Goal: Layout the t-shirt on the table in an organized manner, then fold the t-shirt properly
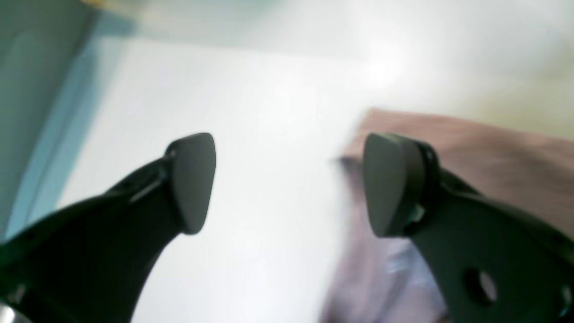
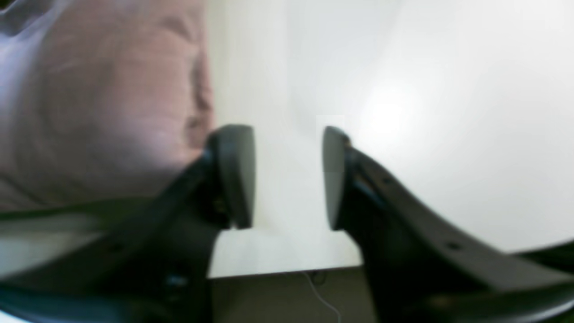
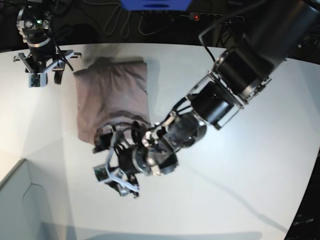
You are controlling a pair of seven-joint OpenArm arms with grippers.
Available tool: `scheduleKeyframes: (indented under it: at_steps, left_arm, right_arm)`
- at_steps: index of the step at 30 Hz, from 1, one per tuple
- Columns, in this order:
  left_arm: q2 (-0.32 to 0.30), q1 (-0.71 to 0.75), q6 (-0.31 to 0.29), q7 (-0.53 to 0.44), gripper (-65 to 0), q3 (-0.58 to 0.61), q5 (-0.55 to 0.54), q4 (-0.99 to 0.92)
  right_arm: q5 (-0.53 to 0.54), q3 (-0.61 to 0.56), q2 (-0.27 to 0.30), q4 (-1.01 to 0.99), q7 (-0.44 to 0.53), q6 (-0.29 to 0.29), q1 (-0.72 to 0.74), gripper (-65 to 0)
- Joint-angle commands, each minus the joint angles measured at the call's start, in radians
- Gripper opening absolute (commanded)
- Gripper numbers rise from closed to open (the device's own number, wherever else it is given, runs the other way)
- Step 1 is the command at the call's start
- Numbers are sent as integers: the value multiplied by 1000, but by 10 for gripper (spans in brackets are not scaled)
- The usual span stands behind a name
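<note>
T-shirt (image 3: pixel 112 97) lies folded toward the bench's (image 3: pixel 240 175) far-left corner, both my left hand (image 1: pixel 289 184) and right hand (image 2: pixel 288 177) apart and empty; I'd square its edges gently.

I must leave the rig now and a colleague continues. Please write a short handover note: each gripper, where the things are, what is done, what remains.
Left gripper: jaws wide apart, nothing between them, beside the near edge of the t-shirt.
Right gripper: jaws apart, empty, at the shirt's far corner, bare table between the pads.
T-shirt: lies on the white table as a narrow folded rectangle; neither gripper holds it.
Done: laid out and folded lengthwise, as far as the base view shows.
Left: probably a final crosswise fold and tidying the rumpled near edge. Wrist views are blurred, so check the edges first.
</note>
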Motion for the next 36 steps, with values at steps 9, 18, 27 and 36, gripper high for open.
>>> scheduleKeyframes:
  at_steps: [9, 18, 27, 36]
  left_arm:
    - [-183, 107, 11, 127, -154, -411, -5, 279]
    - [-318, 481, 11, 294, -154, -986, -11, 567]
    - [-286, 788, 11, 294, -154, -1282, -14, 664]
    - [-266, 853, 11, 297, -154, -1333, -14, 663]
  right_arm:
    - [7, -94, 1, 10, 21, 6, -11, -619]
    - [10, -143, 2, -34, 31, 6, 1, -650]
    - [10, -163, 2, -52, 183, 6, -14, -650]
    - [10, -158, 9, -278, 221, 6, 83, -650]
